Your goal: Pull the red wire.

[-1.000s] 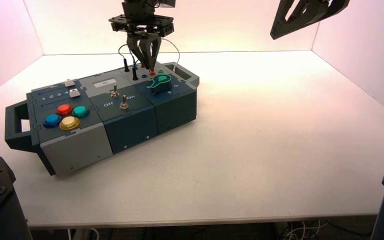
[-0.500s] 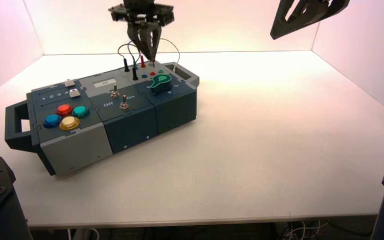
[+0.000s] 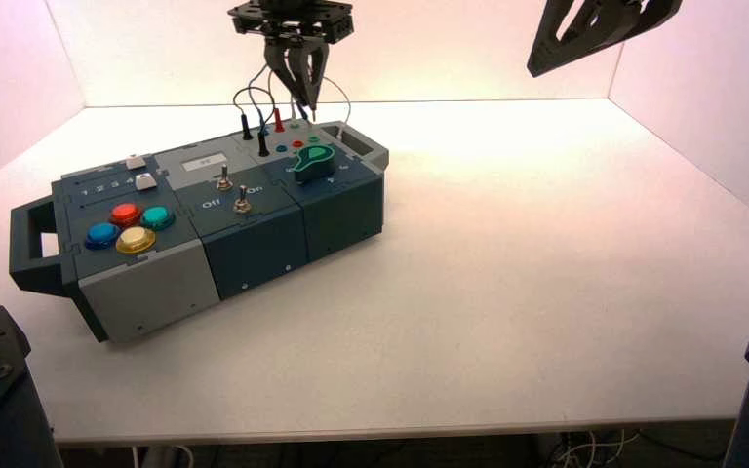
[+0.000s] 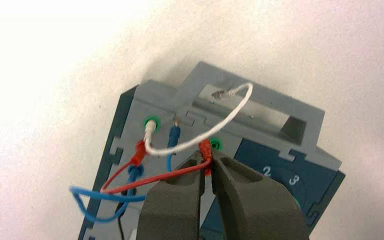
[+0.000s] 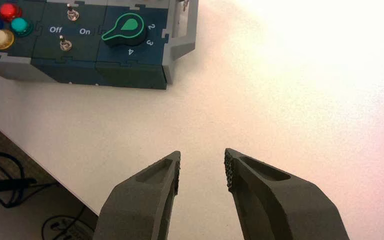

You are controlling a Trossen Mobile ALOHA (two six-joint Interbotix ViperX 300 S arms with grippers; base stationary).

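red wire, one red plug pinched in the left gripper, fingers narrow around it, above the box's far right part. it has risen from the red socket, so that end seems out; the other red plug stands in the box. right gripper waits over the table's right side, fingers wide.
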